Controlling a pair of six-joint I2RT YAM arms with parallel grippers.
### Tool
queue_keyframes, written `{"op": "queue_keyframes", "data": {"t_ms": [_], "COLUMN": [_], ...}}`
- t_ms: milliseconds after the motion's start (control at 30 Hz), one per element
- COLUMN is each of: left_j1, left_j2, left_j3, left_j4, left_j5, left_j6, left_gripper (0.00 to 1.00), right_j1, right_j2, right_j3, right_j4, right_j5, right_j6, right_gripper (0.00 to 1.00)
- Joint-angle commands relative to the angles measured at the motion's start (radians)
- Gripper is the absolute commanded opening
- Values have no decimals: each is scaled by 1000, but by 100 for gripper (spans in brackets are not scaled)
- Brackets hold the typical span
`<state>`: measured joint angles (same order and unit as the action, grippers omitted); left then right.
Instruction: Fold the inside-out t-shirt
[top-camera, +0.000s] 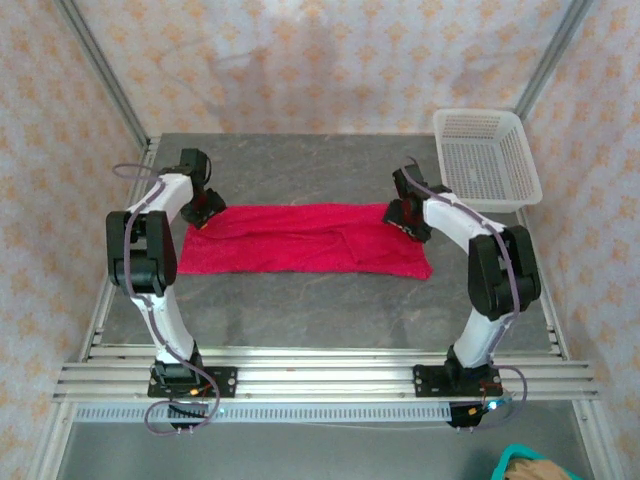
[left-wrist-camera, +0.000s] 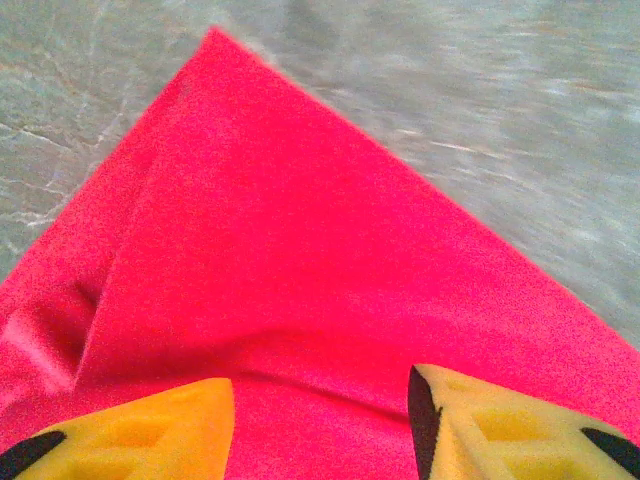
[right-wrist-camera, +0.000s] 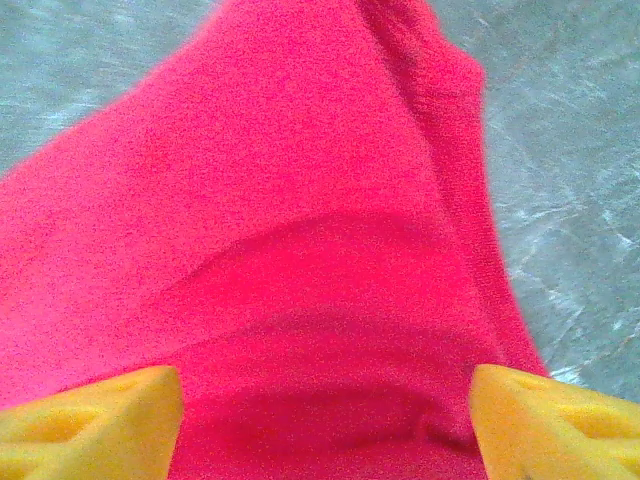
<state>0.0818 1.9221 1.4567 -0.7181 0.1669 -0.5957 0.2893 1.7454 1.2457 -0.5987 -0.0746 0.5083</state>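
Left end effector and right end effector spread above t-shirt; I read lengthwise fold done, crosswise regrasp next.

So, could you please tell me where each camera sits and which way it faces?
Top external: fixed above and behind the arms, looking down on the table; both arms whole, left pincer and right pincer at the ends of the t-shirt.
Left wrist: on the left arm, looking down past its yellow fingers at a t-shirt corner.
Right wrist: on the right arm, looking down past its yellow fingers at rumpled t-shirt.
Shared: both wrist views show t-shirt on grey table.
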Motion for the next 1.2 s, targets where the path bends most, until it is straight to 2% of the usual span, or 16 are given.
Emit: {"op": "queue_keyframes", "data": {"t_ms": [0, 33, 133, 300, 433, 633, 800, 933, 1000, 1167], "left_j1": [-55, -64, -65, -37, -16, -11, -4, -1, -1, -1], "left_j2": [-69, -69, -60, -52, -101, -132, -172, -189, -196, -202], "left_j3": [57, 50, -13, -95, -151, -157, -175, -177, -180, -183], "left_j4": [-84, -78, -25, 3, 26, -1, -3, -9, -7, -9], "left_j5": [15, 53, 144, 156, 162, 154, 155, 157, 160, 170], "left_j6": [50, 51, 42, 31, 26, 40, 40, 40, 37, 37], "left_gripper": [53, 53, 53, 53, 53, 53, 53, 53, 53, 53], "right_j1": [1, -16, -77, -95, -94, -93, -85, -83, -77, -59], "right_j2": [-86, -98, -101, -4, 63, 117, 154, 160, 159, 174], "right_j3": [22, 5, -35, -28, -40, -83, -94, -81, -79, -69], "right_j4": [-93, -84, -27, 24, 44, 105, 141, 125, 129, 119], "right_j5": [33, 60, 31, -62, -65, -99, -114, -122, -155, -159], "right_j6": [-51, -50, -58, -132, -158, -162, -168, -173, -172, -163], "right_gripper": [86, 88, 89, 92, 93, 88, 76, 51, 42, 30]}}
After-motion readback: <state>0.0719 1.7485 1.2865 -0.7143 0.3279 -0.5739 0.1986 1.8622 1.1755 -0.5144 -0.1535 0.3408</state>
